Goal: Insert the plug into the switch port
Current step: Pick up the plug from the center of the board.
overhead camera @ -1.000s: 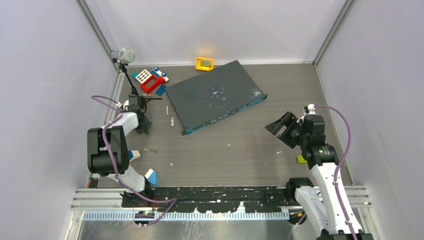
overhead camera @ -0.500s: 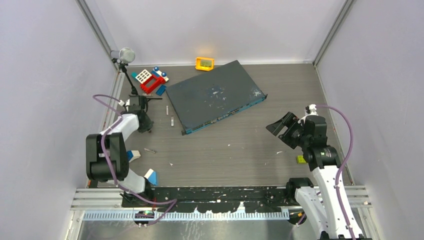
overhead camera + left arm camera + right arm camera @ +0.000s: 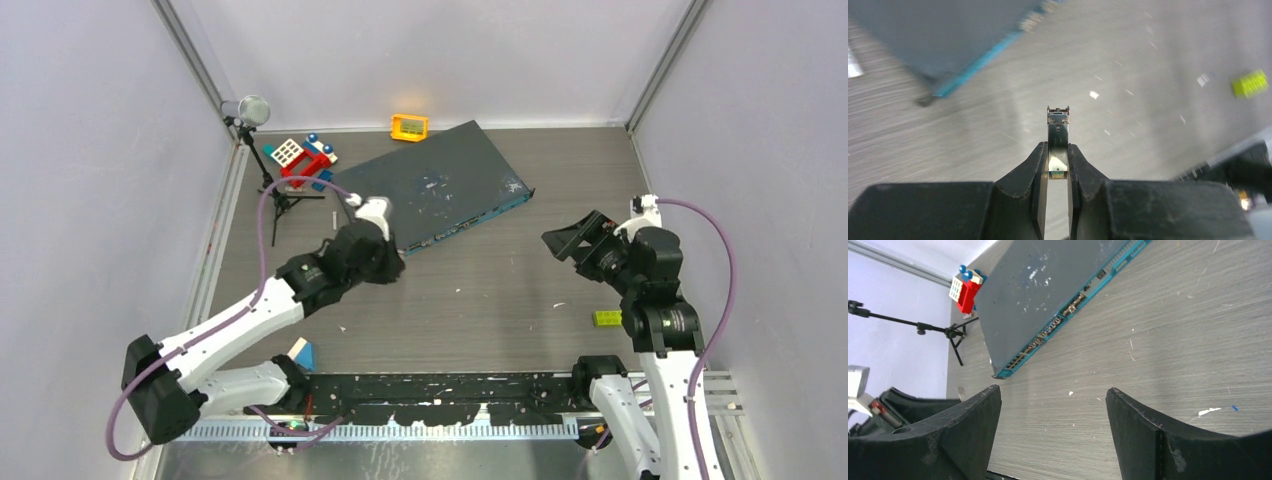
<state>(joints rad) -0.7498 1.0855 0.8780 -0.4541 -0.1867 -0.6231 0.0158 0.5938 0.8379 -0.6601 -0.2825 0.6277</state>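
In my left claw [image 3: 1058,148] I hold the small silver metal plug [image 3: 1058,122]: the fingers are pinched nearly together on its rear end, and its front end sticks out past the tips into open air. So the pick-up is done, as I judge it, and the insertion itself is all left to do. The large flat dark-grey switch box with white scuffs [image 3: 430,185] lies at an angle on the grey wood-grain tabletop [image 3: 490,300], its thin teal-blue front face [image 3: 1108,276] turned toward the near right. The switch port [image 3: 1074,303] is one small socket in the row along that face; I cannot tell from here which one is meant. From my left wrist the teal edge sits up and to the left, blurred, while the plug points at bare tabletop, apart from the face and not lined up with any socket. I reckon I must first hand the plug over to my right claw, then turn it square to the face, bring it level with the row, then push it in. My right claw [image 3: 1052,392] hangs wide open near the right of the box, holding nothing.
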